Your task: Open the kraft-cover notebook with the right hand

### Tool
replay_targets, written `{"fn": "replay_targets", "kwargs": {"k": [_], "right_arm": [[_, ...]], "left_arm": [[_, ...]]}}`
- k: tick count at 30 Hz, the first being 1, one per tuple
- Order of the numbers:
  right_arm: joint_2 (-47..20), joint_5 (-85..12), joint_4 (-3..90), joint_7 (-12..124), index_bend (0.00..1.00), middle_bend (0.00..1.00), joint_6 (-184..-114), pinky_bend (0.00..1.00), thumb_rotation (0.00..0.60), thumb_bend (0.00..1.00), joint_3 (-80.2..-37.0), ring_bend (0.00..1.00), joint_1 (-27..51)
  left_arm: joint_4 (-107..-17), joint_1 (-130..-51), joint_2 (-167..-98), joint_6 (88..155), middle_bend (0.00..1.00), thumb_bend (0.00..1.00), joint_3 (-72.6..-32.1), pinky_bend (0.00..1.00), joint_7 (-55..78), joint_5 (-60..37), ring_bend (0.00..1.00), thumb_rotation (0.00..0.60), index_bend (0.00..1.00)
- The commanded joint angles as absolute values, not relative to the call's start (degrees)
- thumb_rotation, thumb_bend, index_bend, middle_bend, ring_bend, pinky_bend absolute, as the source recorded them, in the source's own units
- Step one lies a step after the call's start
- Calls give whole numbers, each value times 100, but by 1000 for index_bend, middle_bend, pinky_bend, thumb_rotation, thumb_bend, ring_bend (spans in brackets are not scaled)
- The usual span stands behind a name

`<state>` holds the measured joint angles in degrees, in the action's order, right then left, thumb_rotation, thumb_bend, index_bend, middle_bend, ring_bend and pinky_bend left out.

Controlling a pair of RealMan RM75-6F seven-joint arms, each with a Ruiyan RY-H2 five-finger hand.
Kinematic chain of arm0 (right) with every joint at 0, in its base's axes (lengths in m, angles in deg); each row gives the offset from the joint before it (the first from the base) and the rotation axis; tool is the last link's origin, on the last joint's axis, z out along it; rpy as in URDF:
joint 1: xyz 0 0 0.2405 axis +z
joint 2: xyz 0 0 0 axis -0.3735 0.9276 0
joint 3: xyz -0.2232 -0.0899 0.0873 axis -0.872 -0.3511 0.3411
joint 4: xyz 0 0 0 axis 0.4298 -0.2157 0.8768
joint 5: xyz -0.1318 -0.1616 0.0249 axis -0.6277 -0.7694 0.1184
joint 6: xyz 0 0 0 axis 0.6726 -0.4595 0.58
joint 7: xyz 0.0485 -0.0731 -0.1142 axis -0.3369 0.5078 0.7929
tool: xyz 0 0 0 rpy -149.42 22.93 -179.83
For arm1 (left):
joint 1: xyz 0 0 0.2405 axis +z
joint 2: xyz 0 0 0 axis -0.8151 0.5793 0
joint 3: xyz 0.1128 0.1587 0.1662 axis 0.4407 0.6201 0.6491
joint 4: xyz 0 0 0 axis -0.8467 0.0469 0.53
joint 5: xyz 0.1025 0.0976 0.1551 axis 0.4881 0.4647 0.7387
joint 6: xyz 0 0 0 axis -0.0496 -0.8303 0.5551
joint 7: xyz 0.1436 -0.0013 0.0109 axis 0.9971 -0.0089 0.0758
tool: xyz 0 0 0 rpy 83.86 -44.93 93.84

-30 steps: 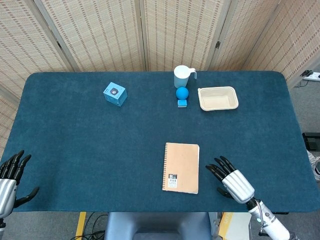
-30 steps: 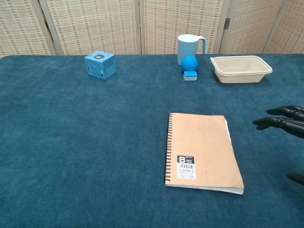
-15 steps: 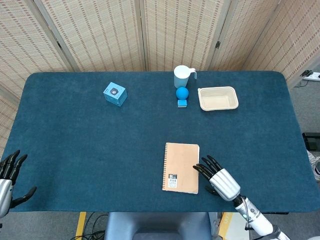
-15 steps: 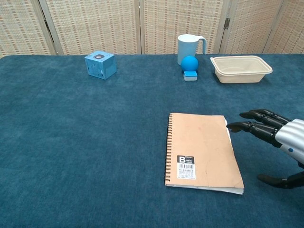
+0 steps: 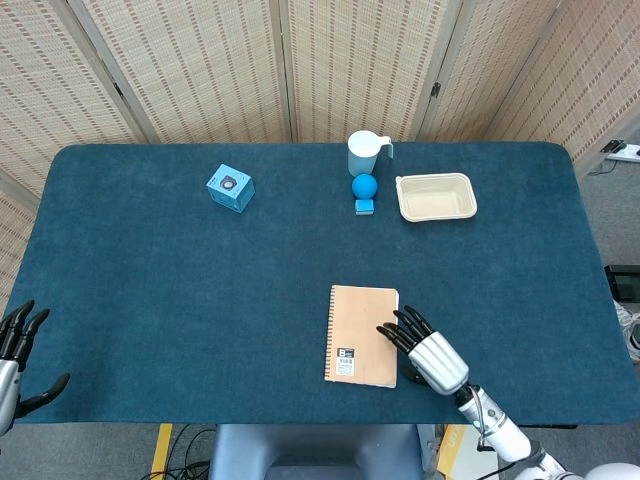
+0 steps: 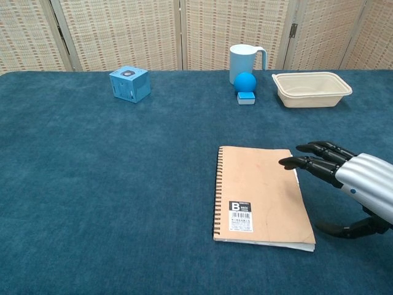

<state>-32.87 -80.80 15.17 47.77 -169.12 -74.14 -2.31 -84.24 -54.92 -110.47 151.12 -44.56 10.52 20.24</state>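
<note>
The kraft-cover notebook point(image 5: 361, 334) point(image 6: 261, 195) lies closed on the blue table, spiral binding on its left side, a black label near its front edge. My right hand point(image 5: 424, 351) point(image 6: 348, 185) hovers at the notebook's right edge, open, its dark fingers spread and reaching over the cover's right margin, the thumb low beside the front right corner. I cannot tell whether the fingertips touch the cover. My left hand point(image 5: 15, 350) is open at the table's front left corner, far from the notebook.
At the back stand a white mug point(image 5: 364, 152) point(image 6: 245, 61), a blue ball on a small blue block point(image 5: 364, 189) point(image 6: 245, 84), a beige tray point(image 5: 436, 196) point(image 6: 311, 88) and a light-blue cube point(image 5: 230, 187) point(image 6: 129, 83). Woven screens close off the rear.
My right hand has moved left from beside the notebook until its fingers reach over the cover's right edge. My left hand has drifted slightly left.
</note>
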Motion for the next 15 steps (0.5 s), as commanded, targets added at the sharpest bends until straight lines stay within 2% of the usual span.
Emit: {"fn": "replay_targets", "kwargs": {"k": [1,15], "right_arm": [[-3356,-8059,1449,4804,91,210,-16894,0,600,292,-7433,11,-180],[-3528,-7913,1374,4728,91,210,-16938,0,600,292,-7460,11,-75]], "left_arm": [[-8427,-5475,-11040,15140,0,237,-4458,145,1047,2028,52,600,100],[-8422,-5423,-11000,15227,0,237,-4476,145,959,2030,52,600,100]]}}
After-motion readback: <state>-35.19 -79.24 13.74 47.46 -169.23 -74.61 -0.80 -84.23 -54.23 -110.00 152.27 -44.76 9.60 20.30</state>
